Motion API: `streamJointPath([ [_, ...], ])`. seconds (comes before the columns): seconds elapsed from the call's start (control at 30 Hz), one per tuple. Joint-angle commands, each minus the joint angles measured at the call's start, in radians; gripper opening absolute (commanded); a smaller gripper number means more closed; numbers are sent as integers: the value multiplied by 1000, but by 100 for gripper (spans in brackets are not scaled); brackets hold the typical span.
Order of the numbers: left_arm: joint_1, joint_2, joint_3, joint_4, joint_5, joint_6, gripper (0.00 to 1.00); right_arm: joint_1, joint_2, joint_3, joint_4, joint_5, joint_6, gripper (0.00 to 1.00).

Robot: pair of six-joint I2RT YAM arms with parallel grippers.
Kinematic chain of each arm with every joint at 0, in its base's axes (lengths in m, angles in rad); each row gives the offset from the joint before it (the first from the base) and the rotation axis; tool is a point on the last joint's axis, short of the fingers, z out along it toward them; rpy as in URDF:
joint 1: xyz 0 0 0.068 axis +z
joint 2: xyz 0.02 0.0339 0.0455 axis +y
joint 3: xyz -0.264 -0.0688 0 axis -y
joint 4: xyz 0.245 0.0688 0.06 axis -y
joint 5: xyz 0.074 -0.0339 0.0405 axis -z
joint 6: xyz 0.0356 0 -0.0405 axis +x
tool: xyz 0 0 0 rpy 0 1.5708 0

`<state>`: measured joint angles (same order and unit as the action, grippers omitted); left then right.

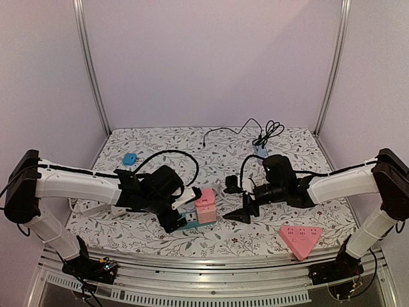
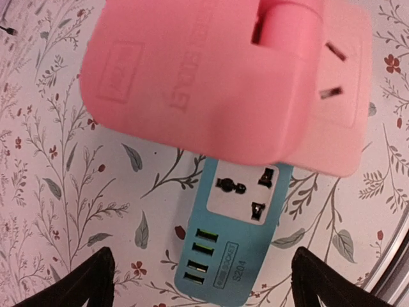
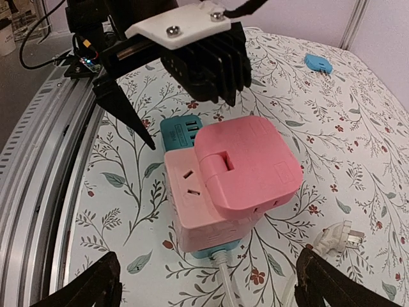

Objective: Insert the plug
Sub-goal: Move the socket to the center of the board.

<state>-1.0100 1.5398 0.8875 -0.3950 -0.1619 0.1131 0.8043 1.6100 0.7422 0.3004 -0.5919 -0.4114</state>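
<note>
A pink cube adapter sits plugged into a teal socket strip, with a flatter pink plug seated on top of it. In the top view the stack stands at the table's front centre. My left gripper is open just left of it, over the strip's USB end. My right gripper is open and empty just right of the stack, which lies between its fingertips' line of sight. Both also show in the top view, left and right.
A loose white plug with its cord lies right of the stack. A pink triangular socket lies front right, a small blue adapter back left, and a black cable at the back. The metal rail marks the front edge.
</note>
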Motion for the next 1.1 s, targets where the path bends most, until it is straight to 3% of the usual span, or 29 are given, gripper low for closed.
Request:
streamJointPath([
  [0.0, 10, 27, -12, -96, 15, 40, 94, -5, -91, -34, -10, 48, 36, 94],
  [0.37, 59, 114, -30, -8, 59, 133, 84, -5, -320, -105, -98, 87, 48, 94],
  [0.67, 101, 167, 35, -24, 147, 168, 48, -5, -481, -139, -168, 131, 62, 95],
  [0.8, 125, 213, 86, -30, 114, 160, 36, -5, -551, -134, -218, 156, 63, 95],
  [0.93, 175, 300, 189, -27, 57, 159, 37, -6, -627, -136, -275, 207, 56, 96],
  [1.07, 244, 452, 405, -97, 30, 171, 36, -6, -694, -131, -299, 255, 60, 98],
])
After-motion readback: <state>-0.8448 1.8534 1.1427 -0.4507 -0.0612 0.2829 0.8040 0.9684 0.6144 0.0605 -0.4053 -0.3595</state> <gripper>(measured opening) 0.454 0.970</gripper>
